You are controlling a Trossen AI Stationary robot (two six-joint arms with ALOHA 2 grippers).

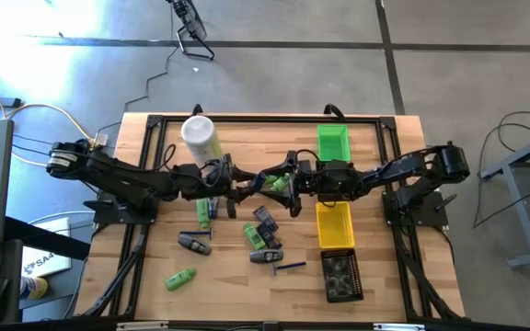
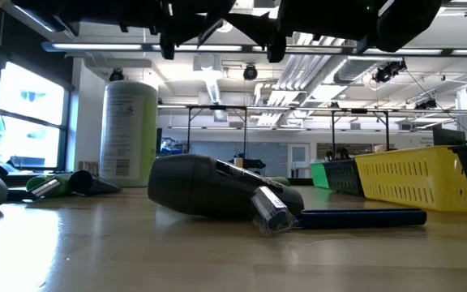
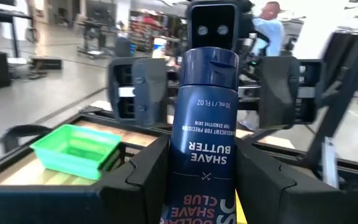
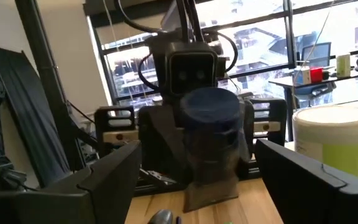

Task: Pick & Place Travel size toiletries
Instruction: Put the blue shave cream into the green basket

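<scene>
A dark blue "Shave Butter" tube (image 3: 204, 124) of the travel size toiletries hangs above the table's middle (image 1: 263, 180). My left gripper (image 1: 247, 184) is shut on it. The tube's cap end (image 4: 211, 112) points up; my right gripper (image 1: 290, 180) faces the tube a short way off, open, with nothing between its fingers (image 4: 104, 177). More toiletries lie on the table below: green bottles (image 1: 180, 279), dark tubes (image 1: 263, 230) and a thin stick (image 1: 290, 266). My left gripper pinches the tube's lower half (image 3: 199, 180), the end away from the cap, between its two fingers (image 3: 146, 171). The fingers come level from the table's left and lie across the tube. The tube is lifted clear and is held roughly upright.
A pale-green canister with a white lid (image 1: 201, 136) stands at the far left. A green bin (image 1: 332, 142), a yellow bin (image 1: 334, 225) and a black bin (image 1: 341, 276) line the right side. In the low view a dark grey tube (image 2: 209, 186) lies in front.
</scene>
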